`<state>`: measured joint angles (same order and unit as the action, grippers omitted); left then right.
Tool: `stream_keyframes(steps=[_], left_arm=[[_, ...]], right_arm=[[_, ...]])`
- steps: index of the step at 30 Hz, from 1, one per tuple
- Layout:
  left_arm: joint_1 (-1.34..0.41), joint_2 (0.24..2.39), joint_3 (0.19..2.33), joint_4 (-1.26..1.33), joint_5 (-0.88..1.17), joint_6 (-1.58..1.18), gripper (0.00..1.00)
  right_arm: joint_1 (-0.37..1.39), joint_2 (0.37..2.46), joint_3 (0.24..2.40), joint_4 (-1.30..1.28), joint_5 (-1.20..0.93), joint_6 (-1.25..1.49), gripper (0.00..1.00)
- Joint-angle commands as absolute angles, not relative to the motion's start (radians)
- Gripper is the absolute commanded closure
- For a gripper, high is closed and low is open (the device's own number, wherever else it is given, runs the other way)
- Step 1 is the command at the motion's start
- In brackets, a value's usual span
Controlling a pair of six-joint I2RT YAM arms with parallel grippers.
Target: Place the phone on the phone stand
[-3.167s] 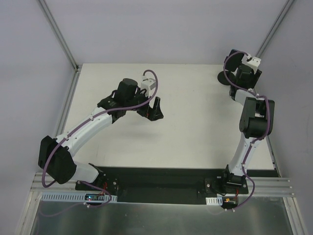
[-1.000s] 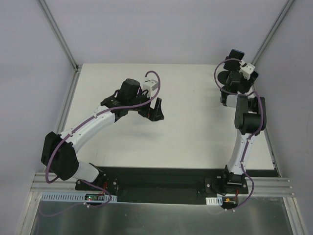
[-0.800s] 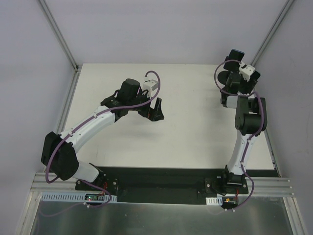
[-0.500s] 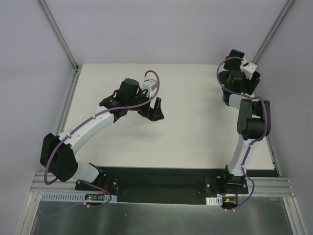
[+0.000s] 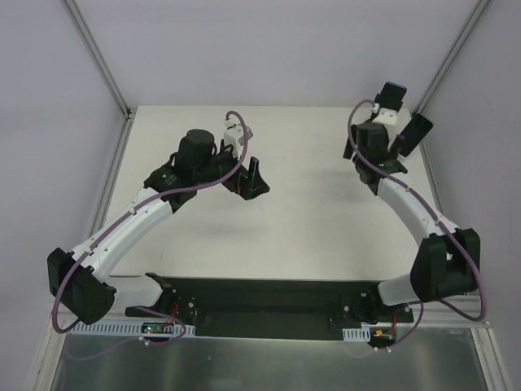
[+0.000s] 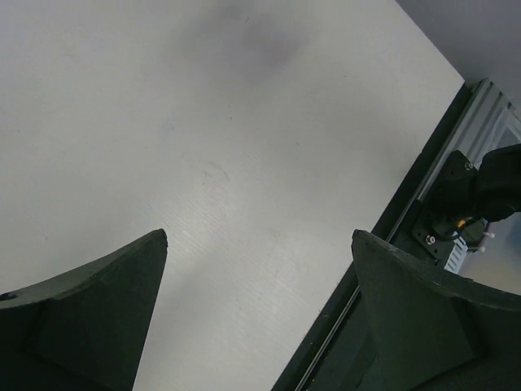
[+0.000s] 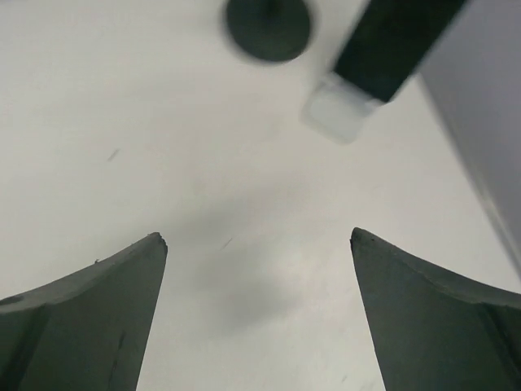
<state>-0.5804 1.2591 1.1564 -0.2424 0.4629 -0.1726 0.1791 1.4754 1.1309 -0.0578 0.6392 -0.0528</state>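
The black phone [image 5: 395, 92] [image 7: 391, 41] leans tilted at the table's back right corner. Its lower end meets a blurred white piece [image 7: 334, 114], and it is not on the stand. The stand's round black base [image 7: 269, 28] lies just left of it; in the top view my right wrist [image 5: 373, 138] hides the base. My right gripper [image 7: 259, 235] is open and empty, above bare table short of the stand. My left gripper [image 5: 252, 175] [image 6: 259, 235] is open and empty over the table's middle.
The right wall [image 7: 488, 122] runs close beside the phone. A corner post [image 5: 448, 57] rises behind the stand. The black base rail [image 5: 260, 293] [image 6: 383, 269] runs along the near edge, with the arm mounts on it.
My right gripper has drawn back from the stand toward the left and its elbow has swung out to the near right. The left arm shifted slightly left. The phone stayed in place.
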Motion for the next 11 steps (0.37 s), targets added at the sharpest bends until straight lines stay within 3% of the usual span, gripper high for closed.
stream_keyframes(steps=[1,4,11], left_arm=[[-0.574,1.172,1.152,-0.187,0.477,-0.199,0.06],[-0.575,1.120,1.154,-0.169,0.479,-0.210,0.06],[-0.574,0.880,1.270,-0.167,0.382,-0.252,0.04]], right_arm=[[0.412,1.294,1.056,-0.388,0.389,0.029,0.04],[0.515,1.114,1.040,-0.449,0.405,0.008,0.04],[0.525,0.671,1.144,-0.489,0.393,-0.124,0.04]])
